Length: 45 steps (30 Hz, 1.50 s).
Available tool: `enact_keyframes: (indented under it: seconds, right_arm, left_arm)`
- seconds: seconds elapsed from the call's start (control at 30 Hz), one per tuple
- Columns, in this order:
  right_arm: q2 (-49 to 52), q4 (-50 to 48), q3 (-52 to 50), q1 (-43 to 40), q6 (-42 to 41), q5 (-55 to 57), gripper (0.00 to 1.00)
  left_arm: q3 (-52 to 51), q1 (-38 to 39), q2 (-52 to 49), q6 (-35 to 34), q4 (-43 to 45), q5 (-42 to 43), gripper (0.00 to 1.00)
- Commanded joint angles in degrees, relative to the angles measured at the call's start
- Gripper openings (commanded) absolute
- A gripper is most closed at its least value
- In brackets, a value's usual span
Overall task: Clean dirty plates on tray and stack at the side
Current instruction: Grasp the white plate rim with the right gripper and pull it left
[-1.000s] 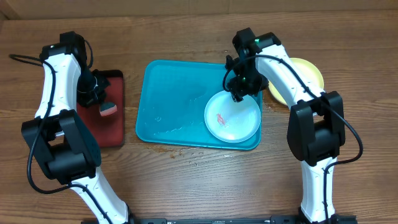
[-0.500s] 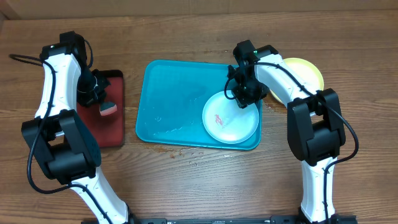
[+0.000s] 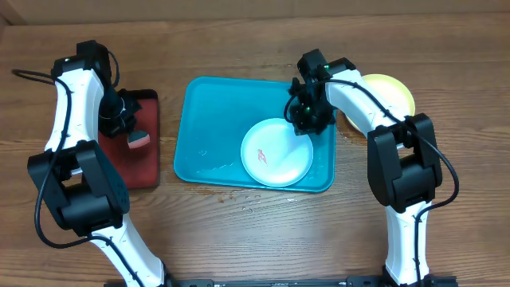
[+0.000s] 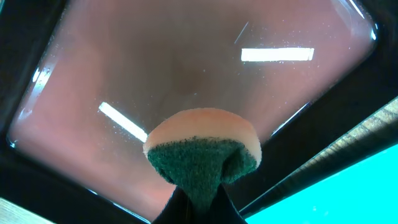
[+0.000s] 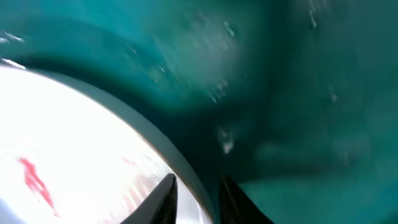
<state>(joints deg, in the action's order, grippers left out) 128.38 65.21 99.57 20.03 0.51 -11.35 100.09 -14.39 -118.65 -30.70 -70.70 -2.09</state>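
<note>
The big blue tray (image 3: 215,119) lies in the middle of the counter (image 3: 239,239). A white plate (image 3: 276,153) sits flat inside it, down at the tray's 4 o'clock corner. The plate has a red smear (image 3: 260,154) on it, toward 9 o'clock.

The right fingers (image 5: 165,200) are at the plate's 1 o'clock edge. They are closing on the rim, one finger on each side of it.

A yellow-green plate (image 3: 396,92) lies on the counter at 3 o'clock from the tray. The right arm hides part of it.

A dark red tray (image 3: 147,167) lies at 9 o'clock from the blue tray. Above it, the left fingers (image 4: 180,211) are pressed tight on a sponge (image 4: 202,146). The sponge is pink with a green scrubby side.
</note>
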Motion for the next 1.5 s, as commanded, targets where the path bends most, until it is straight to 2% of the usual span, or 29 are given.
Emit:
enact_keyframes:
  seconds: [0.0, 0.1, 0.27, 0.37, 0.5, 0.6, 0.73, 0.83, 1.0, 1.2, 1.4, 1.47]
  right_arm:
    - [-0.74, 2.67, -0.31, 0.33, -2.54, 6.56, 0.25]
    - [-0.74, 5.11, -0.42, 0.15, -2.05, 6.64, 0.26]
    - [-0.63, 3.56, -0.98, 0.55, -2.36, 2.75, 0.24]
    - [-0.63, 1.68, -0.98, 0.87, -3.72, 0.98, 0.15]
    - [-0.57, 0.13, -0.98, 0.96, -5.29, 1.01, 0.11]
    - [-0.52, -1.14, -0.98, 0.96, -7.06, 0.96, 0.04]
    - [-0.31, -3.91, -0.98, 0.96, -13.62, 0.96, 0.04]
    - [-0.31, -5.62, -0.98, 1.20, -17.27, 0.72, 0.04]
    - [-0.31, -6.93, -0.98, 3.08, -17.29, 0.50, 0.04]
    - [-0.31, -9.55, -1.01, 6.49, -17.33, 0.57, 0.04]
    - [-0.31, -12.35, -1.01, 9.18, -18.58, 0.87, 0.04]
    - [-0.31, -12.70, -1.01, 9.64, -18.64, 1.38, 0.04]
  left_arm:
    - [-0.57, -0.20, 1.86, 2.01, 0.17, 0.63, 0.04]
    - [-0.57, -0.20, 1.86, 1.99, 0.66, 0.63, 0.04]
    - [-0.57, -0.20, 1.86, 1.99, 0.94, 0.63, 0.04]
    - [-0.57, -0.20, 1.86, 2.01, 0.90, 0.61, 0.04]
    - [-0.57, -0.20, 1.86, 2.01, 0.90, 0.61, 0.04]
    - [-0.57, -0.20, 1.86, 2.03, 0.94, 0.59, 0.04]
    - [-0.59, -0.20, 1.79, 3.39, 1.95, 0.09, 0.04]
    - [-1.16, -0.31, 1.73, 5.18, 4.66, -3.45, 0.04]
    - [-2.56, -1.27, 1.64, 5.20, 6.82, -3.69, 0.04]
    - [-7.76, -2.54, 1.64, 5.18, 14.75, -2.58, 0.04]
    - [-9.90, -2.51, 1.64, 5.25, 17.11, -2.03, 0.04]
    - [-9.99, -2.51, 1.64, 5.22, 17.53, -3.04, 0.13]
